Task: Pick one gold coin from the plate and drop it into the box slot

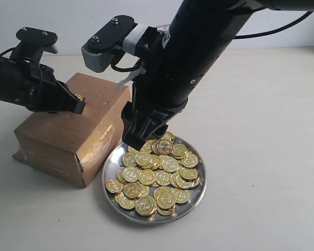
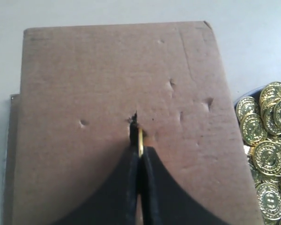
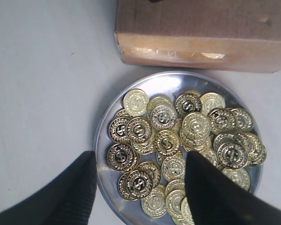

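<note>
My left gripper (image 2: 140, 151) is shut on a gold coin (image 2: 140, 140), held on edge right at the dark slot (image 2: 133, 127) in the brown box (image 2: 103, 79) lid. In the exterior view that gripper (image 1: 79, 105) sits over the box (image 1: 68, 136) top with the coin (image 1: 80, 98) at its tip. The silver plate (image 1: 111, 166) beside the box carries a heap of gold coins (image 1: 159, 172). My right gripper (image 3: 139, 164) hangs open high above the plate (image 3: 152, 84), its fingers (image 3: 210, 187) well clear of the coins (image 3: 167, 140). In the exterior view the right gripper (image 1: 141, 133) is over the plate's far edge.
Plate and box stand side by side on a pale table (image 1: 261, 130), the box edge (image 3: 196, 51) a short way from the plate rim. The right arm's black body (image 1: 193, 63) leans over the box's corner. Several dents mark the box lid (image 2: 208, 102).
</note>
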`<move>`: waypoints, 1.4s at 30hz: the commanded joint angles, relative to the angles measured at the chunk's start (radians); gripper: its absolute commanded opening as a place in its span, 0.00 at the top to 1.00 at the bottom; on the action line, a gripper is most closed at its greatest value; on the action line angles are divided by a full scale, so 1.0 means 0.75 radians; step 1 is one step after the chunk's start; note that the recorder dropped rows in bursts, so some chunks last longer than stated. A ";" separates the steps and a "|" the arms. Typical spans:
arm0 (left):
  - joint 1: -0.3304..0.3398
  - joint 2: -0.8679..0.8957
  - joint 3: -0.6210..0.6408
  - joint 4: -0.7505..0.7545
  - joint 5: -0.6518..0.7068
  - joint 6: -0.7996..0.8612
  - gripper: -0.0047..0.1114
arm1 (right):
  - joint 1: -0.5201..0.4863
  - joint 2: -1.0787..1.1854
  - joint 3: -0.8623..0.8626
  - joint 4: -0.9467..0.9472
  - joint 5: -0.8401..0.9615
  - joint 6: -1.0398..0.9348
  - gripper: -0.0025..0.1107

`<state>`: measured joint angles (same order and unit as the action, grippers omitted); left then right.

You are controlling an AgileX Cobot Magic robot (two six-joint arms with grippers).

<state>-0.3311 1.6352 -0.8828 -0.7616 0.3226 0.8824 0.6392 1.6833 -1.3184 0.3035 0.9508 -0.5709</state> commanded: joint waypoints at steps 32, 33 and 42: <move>-0.011 -0.397 -0.003 -0.012 0.094 -0.040 0.67 | -0.001 -0.010 -0.005 0.004 -0.012 -0.001 0.51; -0.011 -0.425 -0.003 -0.012 0.111 -0.040 0.73 | -0.001 -0.010 -0.005 0.004 -0.012 -0.001 0.51; -0.011 -0.769 -0.002 0.293 0.350 -0.313 0.96 | -0.001 -0.017 0.014 0.001 0.049 0.055 0.98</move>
<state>-0.3311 1.1166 -0.8828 -0.6461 0.5500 0.7498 0.6392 1.6817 -1.3184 0.3035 0.9789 -0.5405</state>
